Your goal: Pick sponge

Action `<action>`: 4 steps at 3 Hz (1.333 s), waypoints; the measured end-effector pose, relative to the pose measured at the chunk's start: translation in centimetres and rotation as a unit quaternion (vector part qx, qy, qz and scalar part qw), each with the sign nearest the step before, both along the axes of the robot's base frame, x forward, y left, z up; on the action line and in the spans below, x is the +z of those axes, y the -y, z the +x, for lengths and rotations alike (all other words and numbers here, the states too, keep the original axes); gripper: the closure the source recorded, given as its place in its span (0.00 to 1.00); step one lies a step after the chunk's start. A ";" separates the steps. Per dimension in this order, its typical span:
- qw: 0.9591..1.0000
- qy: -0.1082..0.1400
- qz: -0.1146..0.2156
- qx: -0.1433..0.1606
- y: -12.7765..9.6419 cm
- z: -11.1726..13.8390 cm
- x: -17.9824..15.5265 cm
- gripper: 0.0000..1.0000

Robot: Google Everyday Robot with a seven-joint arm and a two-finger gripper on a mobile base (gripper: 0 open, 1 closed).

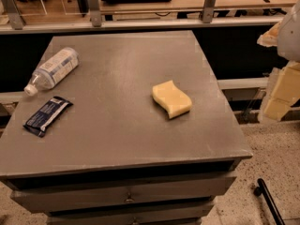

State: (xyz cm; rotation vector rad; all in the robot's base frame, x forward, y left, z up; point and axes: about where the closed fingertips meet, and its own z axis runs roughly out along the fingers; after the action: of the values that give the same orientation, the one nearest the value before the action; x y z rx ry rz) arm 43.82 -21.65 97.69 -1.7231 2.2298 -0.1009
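Note:
The sponge (171,99) is a pale yellow foam block with wavy sides. It lies flat on the grey table top (117,125), right of the middle. My gripper (280,92) hangs at the right edge of the view, beyond the table's right side and well to the right of the sponge, touching nothing. It holds nothing that I can see.
A clear plastic bottle (52,70) lies on its side at the table's far left. A dark blue wrapped packet (47,115) lies in front of it. The table has drawers below. A metal rail (140,23) runs behind the table. A black bar (268,199) lies on the floor at lower right.

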 end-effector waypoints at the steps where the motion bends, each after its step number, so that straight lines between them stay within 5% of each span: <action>1: 1.000 0.000 0.004 0.003 -0.3 0.1 0.0 0.00; 2: 0.999 -0.002 0.030 0.027 -2.2 0.7 -0.4 0.00; 4: 0.989 -0.014 0.115 0.092 -11.4 5.3 -4.3 0.00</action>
State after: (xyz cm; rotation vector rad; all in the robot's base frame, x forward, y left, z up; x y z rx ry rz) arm 49.16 -10.21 93.39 -1.7984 1.9990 0.2149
